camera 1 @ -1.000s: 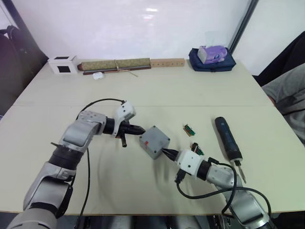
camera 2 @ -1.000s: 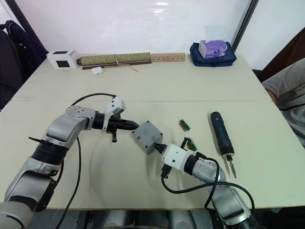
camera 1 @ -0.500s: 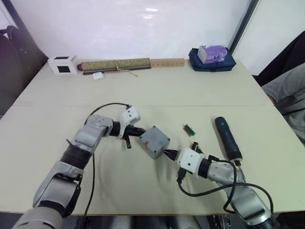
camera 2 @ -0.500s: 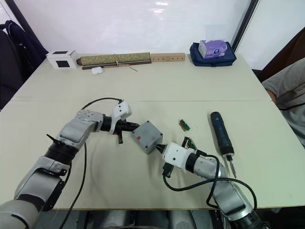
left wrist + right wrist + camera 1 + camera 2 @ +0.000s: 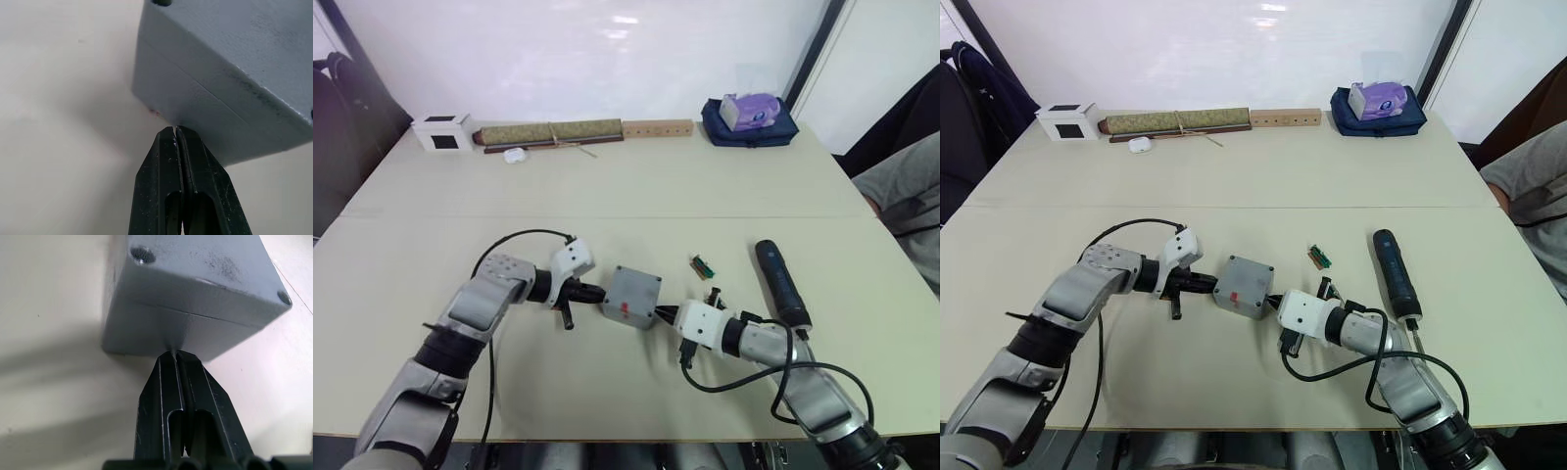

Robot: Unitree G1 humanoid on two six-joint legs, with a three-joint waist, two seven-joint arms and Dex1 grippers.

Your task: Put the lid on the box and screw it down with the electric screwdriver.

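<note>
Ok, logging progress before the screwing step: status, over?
Both pincers shut, left pincer and right pincer pressing opposite sides of the box. Lid already on. Electric screwdriver untouched on table. Nothing in the way.

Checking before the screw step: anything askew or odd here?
The lid sits on the box with an even seam. Both hands, left and right, are shut, tips at opposite box walls. The electric screwdriver lies untouched. Nothing else stands out.
</note>
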